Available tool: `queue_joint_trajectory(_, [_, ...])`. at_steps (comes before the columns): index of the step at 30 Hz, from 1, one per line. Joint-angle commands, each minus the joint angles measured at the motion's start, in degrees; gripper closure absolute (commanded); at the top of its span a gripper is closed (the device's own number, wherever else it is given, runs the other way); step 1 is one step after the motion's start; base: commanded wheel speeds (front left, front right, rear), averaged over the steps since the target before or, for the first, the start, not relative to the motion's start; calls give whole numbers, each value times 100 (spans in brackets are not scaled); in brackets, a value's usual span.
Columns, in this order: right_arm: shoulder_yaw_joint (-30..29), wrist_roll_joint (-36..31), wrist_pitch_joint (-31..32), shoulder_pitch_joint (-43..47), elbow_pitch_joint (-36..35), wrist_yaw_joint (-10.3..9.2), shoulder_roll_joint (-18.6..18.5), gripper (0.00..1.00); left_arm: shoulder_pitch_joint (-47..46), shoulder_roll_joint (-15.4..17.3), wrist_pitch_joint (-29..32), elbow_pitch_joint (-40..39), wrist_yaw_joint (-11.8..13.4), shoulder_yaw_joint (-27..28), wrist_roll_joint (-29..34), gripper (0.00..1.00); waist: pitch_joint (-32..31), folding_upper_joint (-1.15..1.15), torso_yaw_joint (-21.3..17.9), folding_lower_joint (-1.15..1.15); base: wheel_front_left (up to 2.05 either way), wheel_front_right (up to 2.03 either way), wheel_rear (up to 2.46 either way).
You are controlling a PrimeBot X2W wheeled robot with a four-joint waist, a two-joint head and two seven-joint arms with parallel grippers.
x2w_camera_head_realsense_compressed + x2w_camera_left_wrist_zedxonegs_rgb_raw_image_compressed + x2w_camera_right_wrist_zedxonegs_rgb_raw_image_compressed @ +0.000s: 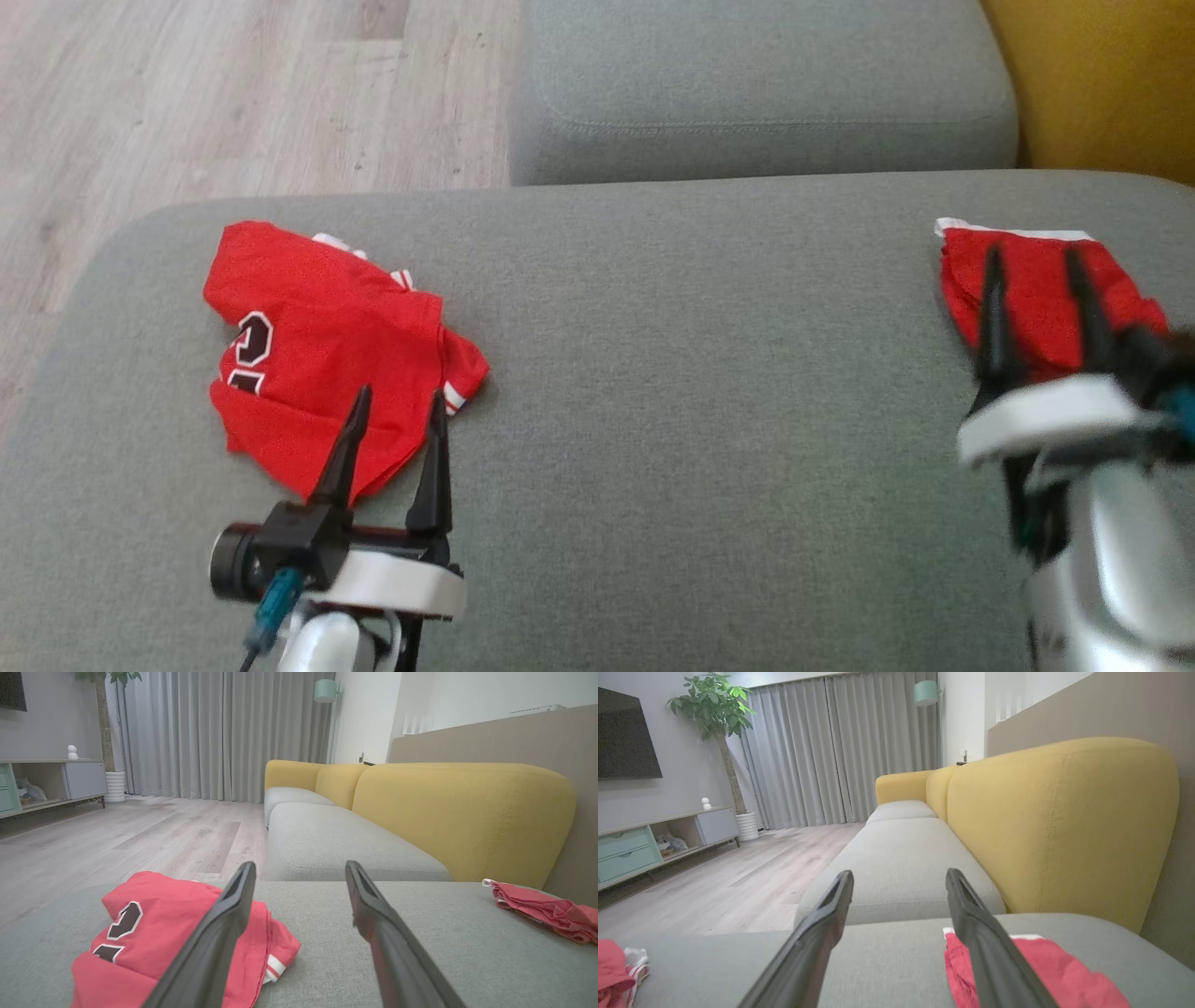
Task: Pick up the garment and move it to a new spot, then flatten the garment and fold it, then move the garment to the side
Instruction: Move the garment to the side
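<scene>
A red jersey point(308, 345) lies crumpled near the left edge of the grey sofa cushion point(709, 373). It bears a black, white-edged numeral, too creased to read. A second red garment point(1036, 299) with white trim sits by the far right corner. The left gripper point(400, 394) hangs at the jersey's near edge and the right gripper point(1033, 254) over the second garment, both spread wide and empty.

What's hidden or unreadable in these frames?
- Left garment: number print, head view, partly folded under the cloth.
- Right garment: near edge, head view, behind the right end effector.
- Right garment, right wrist view: cut off by the bottom edge.
</scene>
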Motion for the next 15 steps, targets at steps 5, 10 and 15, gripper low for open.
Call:
queue_joint_trajectory(5, [446,137,-381,632,-208,-5,43,0,36,29,-31,-320,135,215,-126,0,-74,0,-41,1,0,0,0])
queue_joint_trajectory(10, [580,156,-531,1282,-357,-5,44,0,224,29,-31,-457,209,223,-168,0,-104,0,-84,1,0,0,0])
queue_joint_trajectory(15, [637,116,-584,1533,-561,-5,45,0,361,29,-31,-582,239,315,-165,0,-111,0,-134,1,0,0,0])
